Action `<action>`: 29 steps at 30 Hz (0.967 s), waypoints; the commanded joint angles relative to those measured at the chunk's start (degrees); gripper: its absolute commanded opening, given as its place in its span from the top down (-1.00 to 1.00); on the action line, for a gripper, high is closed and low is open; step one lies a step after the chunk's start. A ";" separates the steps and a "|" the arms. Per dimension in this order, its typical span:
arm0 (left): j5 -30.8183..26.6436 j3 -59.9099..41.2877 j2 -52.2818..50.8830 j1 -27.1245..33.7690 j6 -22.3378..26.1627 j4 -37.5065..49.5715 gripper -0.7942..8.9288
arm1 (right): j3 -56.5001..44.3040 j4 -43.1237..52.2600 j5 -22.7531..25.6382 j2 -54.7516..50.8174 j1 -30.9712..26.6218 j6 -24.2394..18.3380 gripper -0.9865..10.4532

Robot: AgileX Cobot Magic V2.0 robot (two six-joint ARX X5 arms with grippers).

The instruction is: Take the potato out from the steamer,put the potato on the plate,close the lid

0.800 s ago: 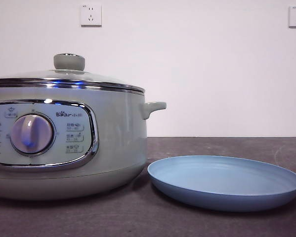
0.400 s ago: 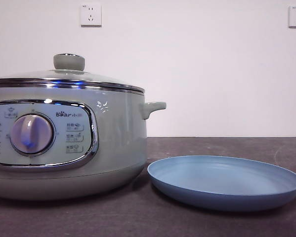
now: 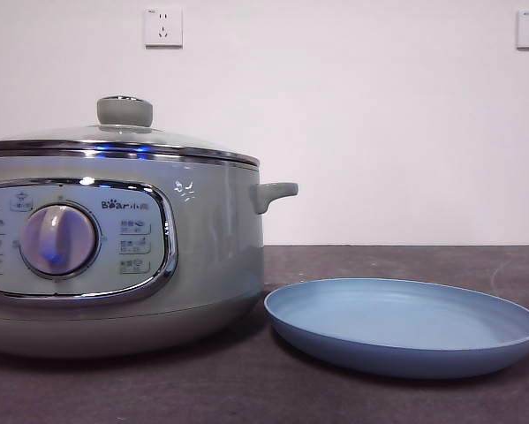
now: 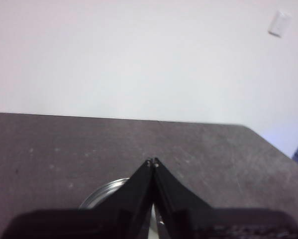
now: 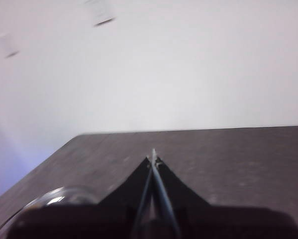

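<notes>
The pale grey-green steamer [image 3: 202, 256] stands at the left in the front view, dial and panel facing me. The glass lid [image 3: 114, 137] with its grey-green knob [image 3: 124, 111] sits closed on it. The potato is hidden. The light blue plate [image 3: 404, 325] lies empty to the steamer's right. My left gripper [image 4: 152, 162] is shut and empty above the table; the lid's chrome rim [image 4: 103, 193] shows just below its jaws. My right gripper [image 5: 152, 155] is shut and empty, with the lid's glass edge [image 5: 54, 196] beside it. Neither gripper shows in the front view.
The dark table [image 3: 379, 402] runs to a white wall with two sockets [image 3: 162, 26]. The steamer's small side handle [image 3: 275, 193] points toward the plate.
Nothing has moved on the table; only a small white reflection appeared on the steamer's wall beside the panel.
</notes>
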 commanded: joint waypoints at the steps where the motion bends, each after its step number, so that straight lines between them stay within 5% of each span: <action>1: 0.79 6.32 4.76 -1.46 5.22 -2.67 0.85 | 6.01 -4.17 -3.48 4.09 1.14 -5.09 0.84; 9: 1.33 19.98 17.31 -5.51 9.18 -13.73 0.85 | 19.63 -16.09 -11.76 14.53 4.87 -11.47 0.84; 19: 3.83 22.40 23.52 -8.96 9.75 -15.98 0.81 | 25.14 -21.29 -11.50 18.99 10.25 -16.09 0.68; 24: 3.34 22.40 23.58 -9.16 9.70 -14.34 0.13 | 25.14 -21.22 -6.56 18.97 10.34 -16.09 0.07; 29: 2.05 22.40 24.06 -9.18 9.75 -14.03 0.10 | 25.14 -21.22 -6.56 18.97 10.34 -16.04 0.06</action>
